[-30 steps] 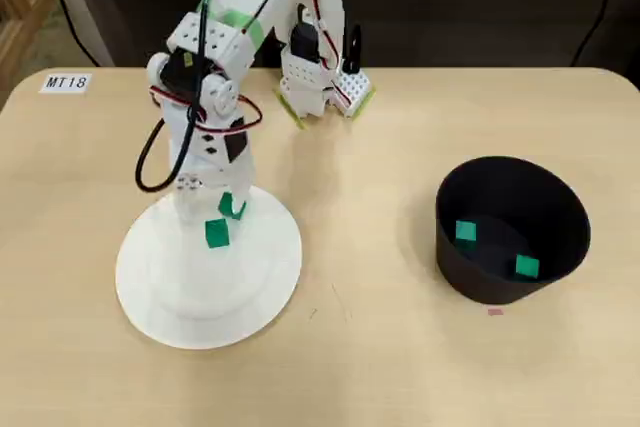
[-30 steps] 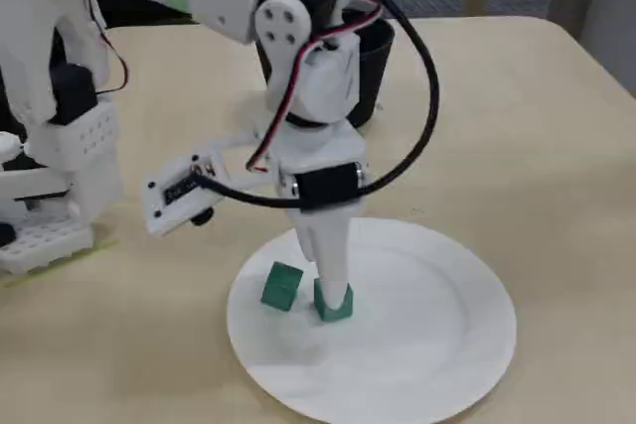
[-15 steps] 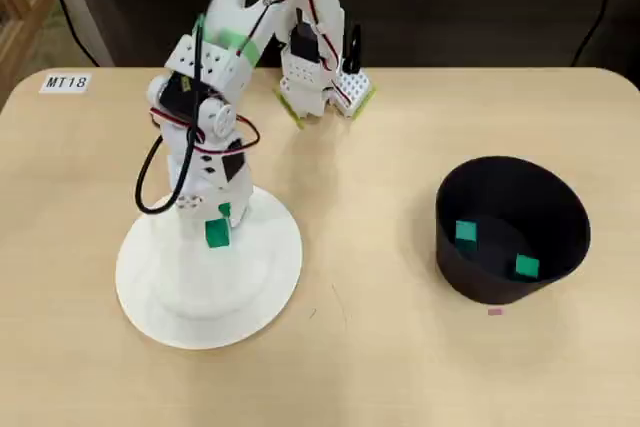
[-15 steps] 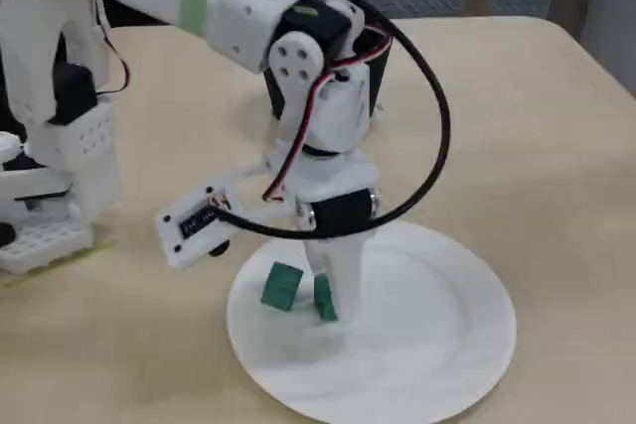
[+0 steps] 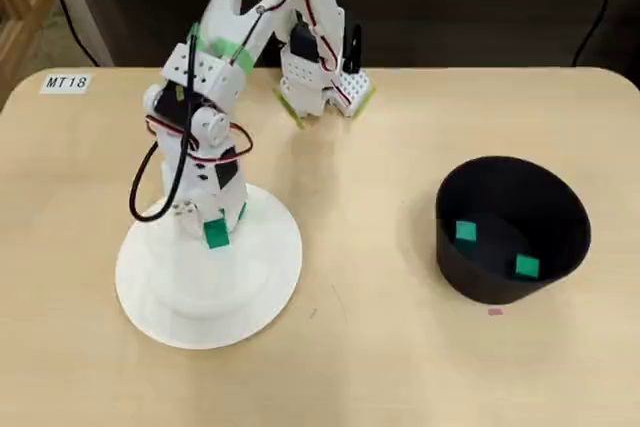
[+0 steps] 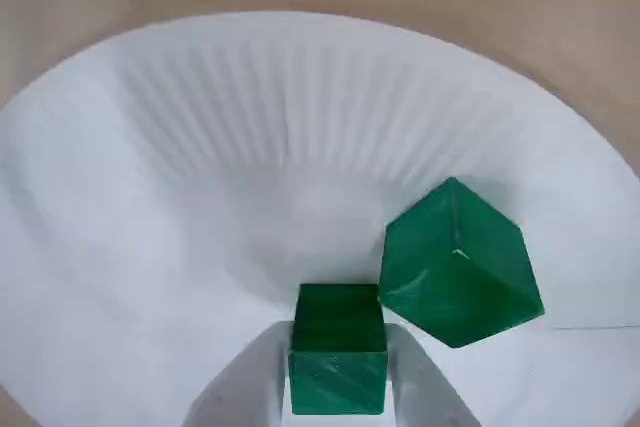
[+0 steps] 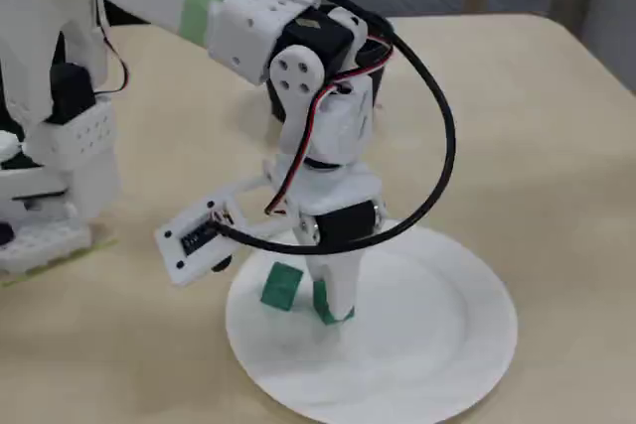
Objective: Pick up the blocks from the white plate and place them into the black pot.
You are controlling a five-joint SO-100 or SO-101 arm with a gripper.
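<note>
Wrist view: gripper [image 6: 338,387] pinches one green cube [image 6: 338,347] by its flat opposite sides, a light, rigid, smooth block; a second cube [image 6: 458,262] sits tilted at its 2 o'clock on the white plate [image 6: 200,147]. Overhead view: two identical cubes [image 5: 465,232] already lie inside the black pot [image 5: 470,282], at the plate's 3 o'clock.

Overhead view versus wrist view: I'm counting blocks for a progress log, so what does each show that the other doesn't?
Only the overhead view shows the black pot with two green blocks inside. Only the wrist view shows the claw shut on a block, with a second, tilted block close beside it. Both show the white plate.
</note>
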